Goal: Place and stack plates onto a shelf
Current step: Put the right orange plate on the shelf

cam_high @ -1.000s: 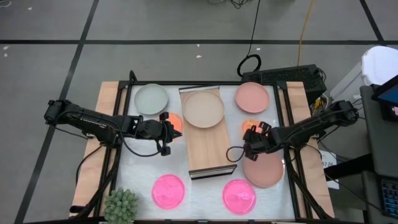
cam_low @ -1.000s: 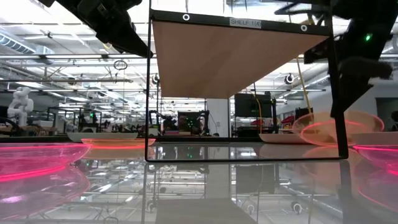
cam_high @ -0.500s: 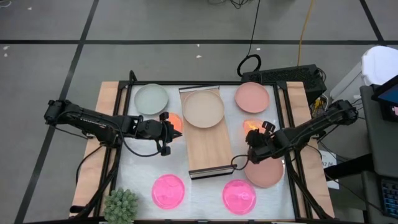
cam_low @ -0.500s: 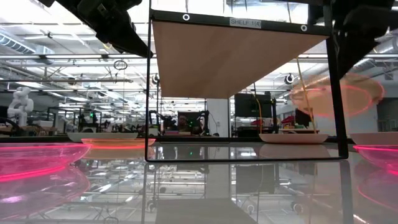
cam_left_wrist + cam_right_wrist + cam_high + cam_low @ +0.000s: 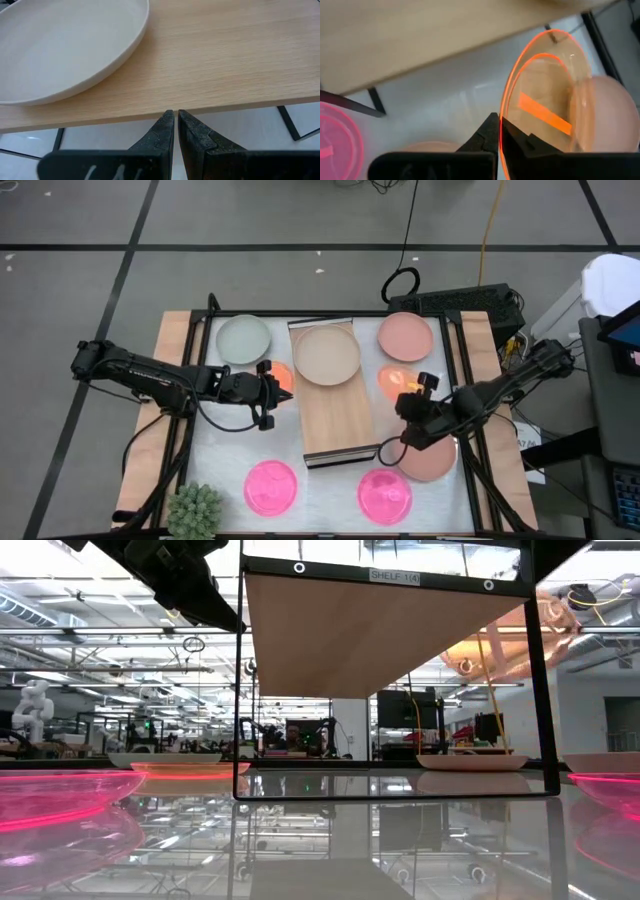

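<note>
The small orange plate (image 5: 394, 379) hangs lifted off the desk (image 5: 330, 478), pinched by its rim in my right claw (image 5: 407, 402); my right wrist view shows both fingers (image 5: 492, 131) pressed together on the glowing edge (image 5: 506, 115), the plate tilted nearly on edge. It sits just off the right long edge of the shelf (image 5: 336, 412), about level with the shelf's middle, and in the low view it shows high up, near the shelf's top board (image 5: 500, 645).

On the shelf's far end lies the beige plate (image 5: 326, 354), flat on the wood; the near part of the board is bare. Under my right arm, close to the desk's right edge, rests a salmon pink plate (image 5: 430, 459), and a second salmon pink plate (image 5: 405, 336) lies in the far right corner. The pale green-grey plate (image 5: 244, 338) lies in the far left corner. The other small orange plate (image 5: 282, 373) sits just beside the shelf's left long edge. Two hot pink plates lie along the near edge, one left of the shelf's dark end (image 5: 270, 485), one right of it (image 5: 385, 495).

My left claw (image 5: 271, 393) hovers over the desk just left of the shelf, near that second orange plate, its fingers (image 5: 167, 131) drawn together on nothing, pointing at the shelf's edge. A spiky green plant (image 5: 195, 510) stands at the near left corner.
</note>
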Action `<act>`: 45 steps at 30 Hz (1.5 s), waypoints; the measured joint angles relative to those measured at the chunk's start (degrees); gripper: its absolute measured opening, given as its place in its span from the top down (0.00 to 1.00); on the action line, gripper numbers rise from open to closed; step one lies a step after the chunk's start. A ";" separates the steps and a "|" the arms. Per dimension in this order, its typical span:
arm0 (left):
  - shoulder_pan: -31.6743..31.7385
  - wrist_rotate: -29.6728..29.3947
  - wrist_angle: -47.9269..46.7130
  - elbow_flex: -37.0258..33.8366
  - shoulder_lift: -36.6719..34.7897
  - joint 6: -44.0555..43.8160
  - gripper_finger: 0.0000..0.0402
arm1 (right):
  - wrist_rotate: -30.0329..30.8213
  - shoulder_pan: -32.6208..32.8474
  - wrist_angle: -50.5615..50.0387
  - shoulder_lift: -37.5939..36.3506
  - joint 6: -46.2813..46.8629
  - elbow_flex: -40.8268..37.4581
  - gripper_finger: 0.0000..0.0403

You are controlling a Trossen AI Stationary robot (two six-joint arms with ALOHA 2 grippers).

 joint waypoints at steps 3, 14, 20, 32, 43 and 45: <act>0.00 0.00 0.00 0.00 0.00 0.02 0.92 | 0.53 1.05 0.83 0.00 -3.19 1.41 1.00; 0.00 0.00 0.02 0.00 0.00 0.02 0.92 | 0.53 4.05 10.29 0.00 -19.72 2.67 1.00; 0.00 0.00 0.02 0.00 0.00 0.02 0.92 | 0.47 5.52 15.72 0.00 -27.58 2.67 1.00; 0.00 0.00 0.04 0.00 0.00 0.02 0.92 | -1.16 7.40 22.39 0.04 -44.55 2.67 1.00; 0.00 0.00 0.57 0.00 0.00 -0.24 0.92 | -7.54 5.90 24.34 2.69 -63.14 2.64 1.00; 0.02 0.00 0.57 0.00 0.00 -0.24 0.92 | -9.41 5.41 24.59 3.42 -66.34 2.64 1.00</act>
